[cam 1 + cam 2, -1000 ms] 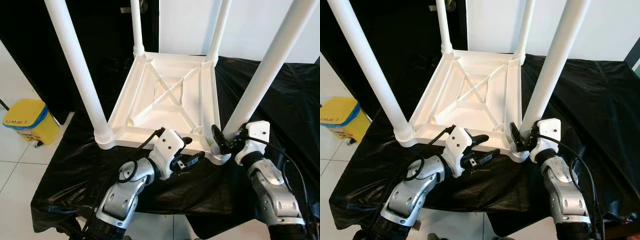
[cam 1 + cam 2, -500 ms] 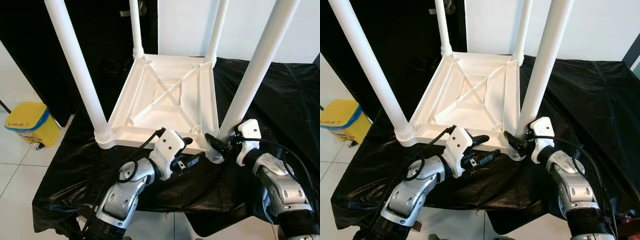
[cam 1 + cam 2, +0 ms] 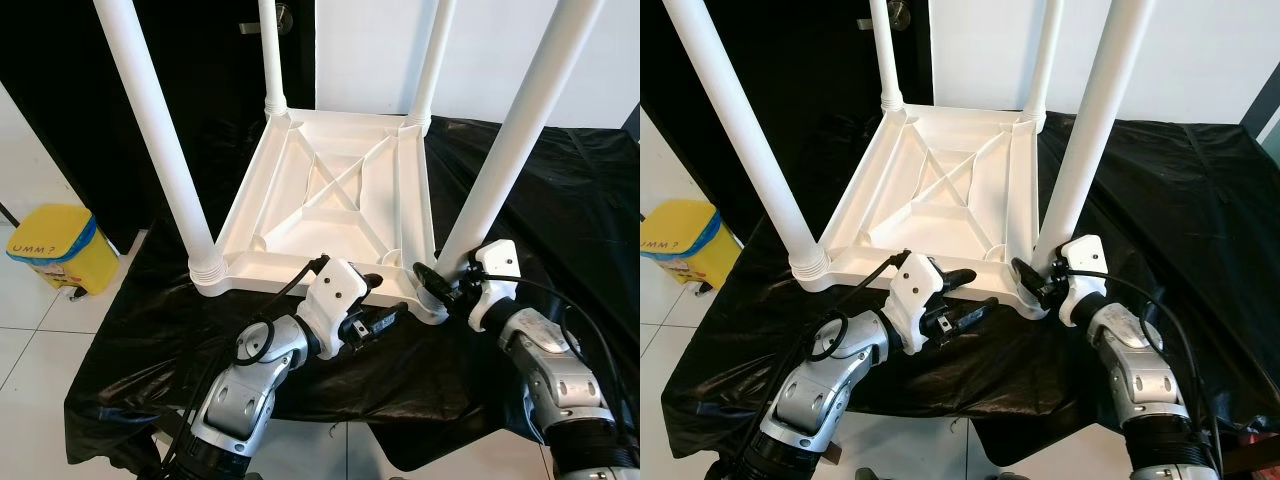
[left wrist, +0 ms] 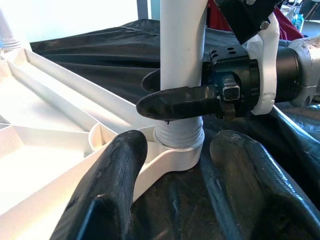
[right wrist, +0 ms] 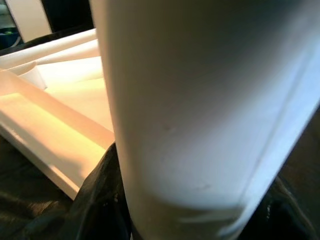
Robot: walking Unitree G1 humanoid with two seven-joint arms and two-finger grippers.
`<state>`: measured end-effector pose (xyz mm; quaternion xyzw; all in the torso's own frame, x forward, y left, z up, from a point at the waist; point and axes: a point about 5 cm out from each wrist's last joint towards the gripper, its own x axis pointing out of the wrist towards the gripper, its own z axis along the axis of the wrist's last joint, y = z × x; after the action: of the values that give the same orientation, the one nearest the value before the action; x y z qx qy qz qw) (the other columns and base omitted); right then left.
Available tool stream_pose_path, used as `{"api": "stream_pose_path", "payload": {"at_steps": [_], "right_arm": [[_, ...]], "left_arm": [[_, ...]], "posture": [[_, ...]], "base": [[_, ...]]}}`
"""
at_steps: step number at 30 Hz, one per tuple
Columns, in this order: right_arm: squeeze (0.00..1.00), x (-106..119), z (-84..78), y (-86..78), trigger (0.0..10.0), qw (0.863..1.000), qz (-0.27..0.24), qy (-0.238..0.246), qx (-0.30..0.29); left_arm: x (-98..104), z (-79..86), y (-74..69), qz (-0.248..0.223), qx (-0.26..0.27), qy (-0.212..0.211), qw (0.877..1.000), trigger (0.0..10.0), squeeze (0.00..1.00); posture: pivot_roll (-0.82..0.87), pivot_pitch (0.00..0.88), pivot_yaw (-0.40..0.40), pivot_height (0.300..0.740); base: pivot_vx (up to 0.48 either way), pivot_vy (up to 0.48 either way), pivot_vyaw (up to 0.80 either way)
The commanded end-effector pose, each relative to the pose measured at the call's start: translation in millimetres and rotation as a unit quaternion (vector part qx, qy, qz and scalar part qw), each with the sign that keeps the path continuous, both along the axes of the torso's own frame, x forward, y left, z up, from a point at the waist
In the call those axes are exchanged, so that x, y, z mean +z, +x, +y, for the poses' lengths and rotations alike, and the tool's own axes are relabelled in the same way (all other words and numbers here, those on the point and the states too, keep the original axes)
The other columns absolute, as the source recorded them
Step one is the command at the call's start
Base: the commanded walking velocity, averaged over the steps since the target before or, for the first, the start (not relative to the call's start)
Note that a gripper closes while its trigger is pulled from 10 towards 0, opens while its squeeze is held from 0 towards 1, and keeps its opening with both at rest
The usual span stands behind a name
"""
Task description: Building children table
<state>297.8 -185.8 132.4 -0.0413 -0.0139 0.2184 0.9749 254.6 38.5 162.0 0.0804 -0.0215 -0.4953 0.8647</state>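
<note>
White children's table (image 3: 335,195) inverted on a black cloth (image 3: 560,200), underside ribbing exposed, four white legs standing up from the corner sockets; near right leg (image 3: 510,140) seated in its threaded collar at the near right corner, near left leg (image 3: 160,140) likewise at the near left corner, two far legs rising at the far corners.

Right gripper (image 3: 440,283) clenched around the base of the near right leg just above the collar; one black finger (image 4: 180,102) seen crossing the front of the leg in the left wrist view, the other passing behind it; leg pressed close to the lens in the right wrist view, with the table frame beside it.

Left gripper (image 3: 378,305) at the near edge of the table, between the two near legs and closer to the right one; fingers released and spread, one (image 3: 372,283) resting against or just above the near rim, the other (image 3: 385,320) over the cloth; contact with the rim not certain; nothing held between them.

Yellow bin (image 3: 55,245) with a blue band on the tiled floor (image 3: 30,330) to the left, well apart from the table; dark doorway beyond on the far left, white wall on the far right.
</note>
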Motion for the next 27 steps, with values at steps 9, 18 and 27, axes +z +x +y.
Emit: {"api": "stream_pose_path", "payload": {"at_steps": [9,18,27], "right_arm": [[0.00,-18,16.0,-7.1,10.0,0.977,0.033,0.045,-0.205],[0.00,-21,33.3,-16.0,10.0,0.965,0.040,0.070,-0.251],[0.00,-15,34.7,-14.7,10.0,0.965,0.029,0.071,-0.250]], "left_arm": [[-3,-0.9,6.5,0.001,0.041,0.000,0.999,10.0,0.00],[0,-3.0,8.7,-0.003,0.041,-0.003,0.999,10.0,0.00],[1,-1.9,9.8,-0.006,0.041,-0.003,0.999,10.0,0.00]], "posture": [[-0.13,0.064,-0.025,0.740],[-0.13,0.061,-0.025,0.740],[-0.13,0.060,-0.022,0.740]], "base": [[0.000,0.000,0.00],[0.000,0.000,0.00],[0.000,0.000,0.00]]}}
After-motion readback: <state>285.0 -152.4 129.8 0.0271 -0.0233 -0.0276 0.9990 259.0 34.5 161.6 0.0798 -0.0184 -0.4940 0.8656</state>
